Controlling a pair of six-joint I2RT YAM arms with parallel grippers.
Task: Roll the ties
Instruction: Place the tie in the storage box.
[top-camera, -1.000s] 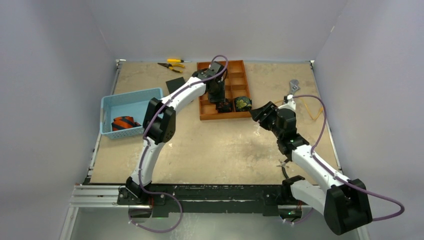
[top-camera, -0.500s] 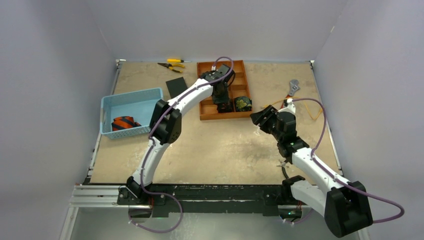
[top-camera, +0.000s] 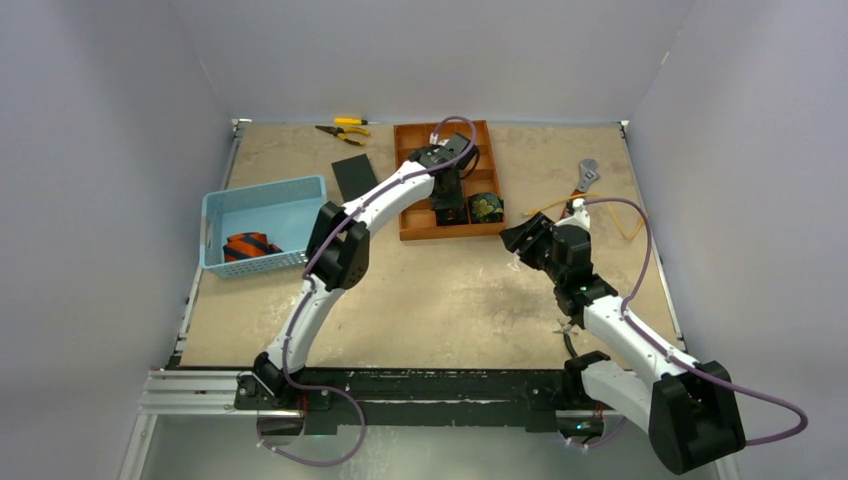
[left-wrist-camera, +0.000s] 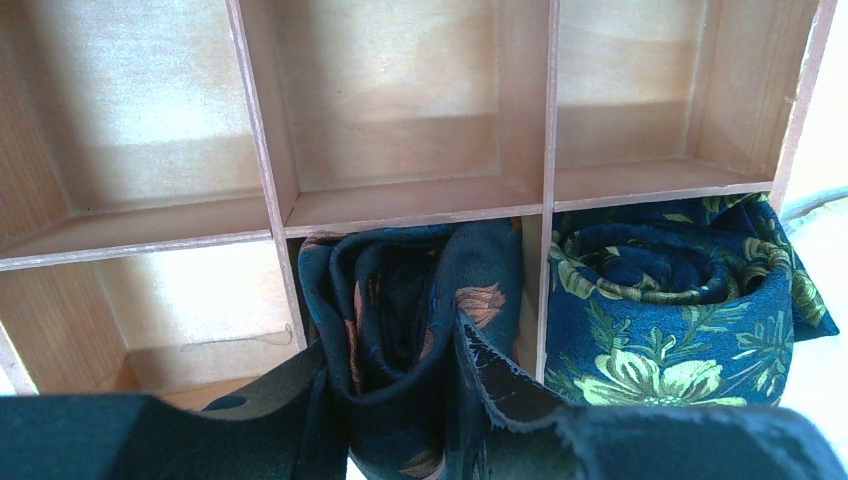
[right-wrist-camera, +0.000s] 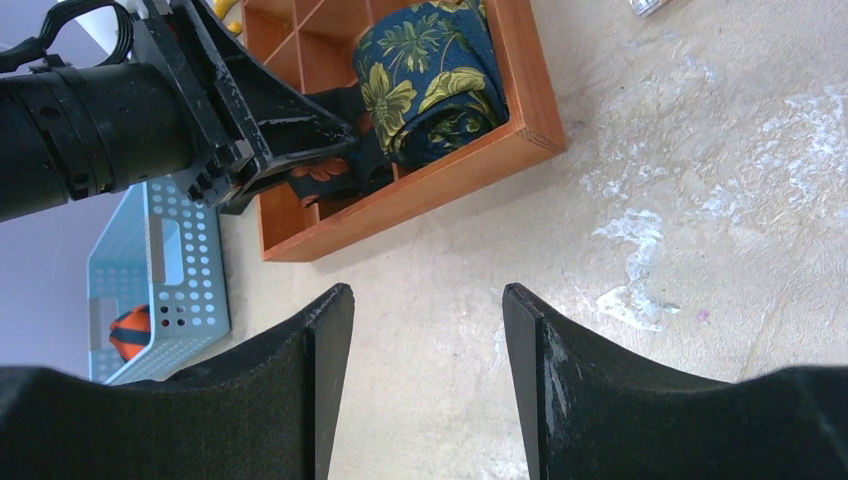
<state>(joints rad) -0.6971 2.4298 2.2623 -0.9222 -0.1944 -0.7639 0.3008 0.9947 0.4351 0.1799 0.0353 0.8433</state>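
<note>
Left wrist view: your left claw (left-wrist-camera: 398, 405) is clamped on the rolled tie with red-orange marks (left-wrist-camera: 390, 300), which stands in a near-row cell of the wooden tray (left-wrist-camera: 410, 205) at 12 o'clock. The green-gold tie (left-wrist-camera: 660, 320) sits rolled in the cell at its 3 o'clock. Your right claw (right-wrist-camera: 428, 300) hangs wide and empty above the desk (right-wrist-camera: 700, 200). At 9 o'clock, the orange-striped tie (top-camera: 250, 245) lies in the blue basket (top-camera: 262, 190).

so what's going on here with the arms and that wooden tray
The left gripper is closed on a rolled dark tie with orange marks, holding it in a compartment of the wooden tray. A rolled green-gold tie sits in the compartment beside it. The right gripper hangs open and empty above the table. A third tie with orange stripes lies in the blue basket.
</note>
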